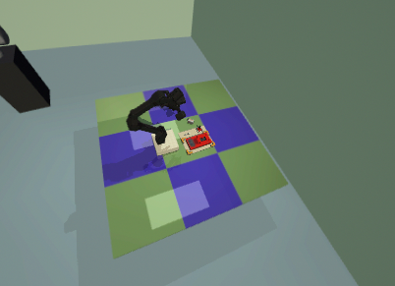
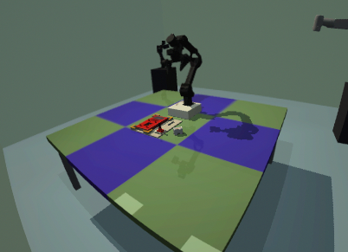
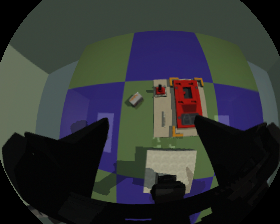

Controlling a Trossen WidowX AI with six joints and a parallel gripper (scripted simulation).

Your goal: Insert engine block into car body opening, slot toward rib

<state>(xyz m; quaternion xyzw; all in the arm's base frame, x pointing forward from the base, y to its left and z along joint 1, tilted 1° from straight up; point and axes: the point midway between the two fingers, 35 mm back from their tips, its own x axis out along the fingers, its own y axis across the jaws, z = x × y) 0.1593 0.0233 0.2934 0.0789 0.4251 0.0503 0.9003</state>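
One engine block (image 1: 191, 121) (image 2: 177, 131) (image 3: 136, 99), small and pale grey, is found on the checkered surface (image 1: 253, 171) (image 2: 190, 172) (image 3: 163, 55), outside the red car body (image 1: 195, 143) (image 2: 151, 122) (image 3: 180, 105) and apart from it; in the wrist view it sits at a slant, to the left of a pale board (image 1: 185, 135) (image 2: 157, 134) (image 3: 158, 129), not touching it. The car body lies flat between orange corner pieces (image 1: 190, 152) (image 2: 134, 128) (image 3: 177, 134), its dark opening facing up and unfilled by the block. A small red-and-black part (image 1: 198, 129) (image 2: 160, 129) (image 3: 160, 90) is noted on the board, just beside the car body. Which side of the block carries the slot cannot be told at this size. The fingers (image 1: 181, 115) (image 2: 184, 61) are spread wide, with nothing held between them, and are raised well above the surface, touching neither block nor car body. The black arm (image 1: 142, 114) (image 2: 193, 68) (image 3: 168, 192) stands on a white base (image 1: 172, 147) (image 2: 177, 112) (image 3: 156, 157), near the car body and apart from it
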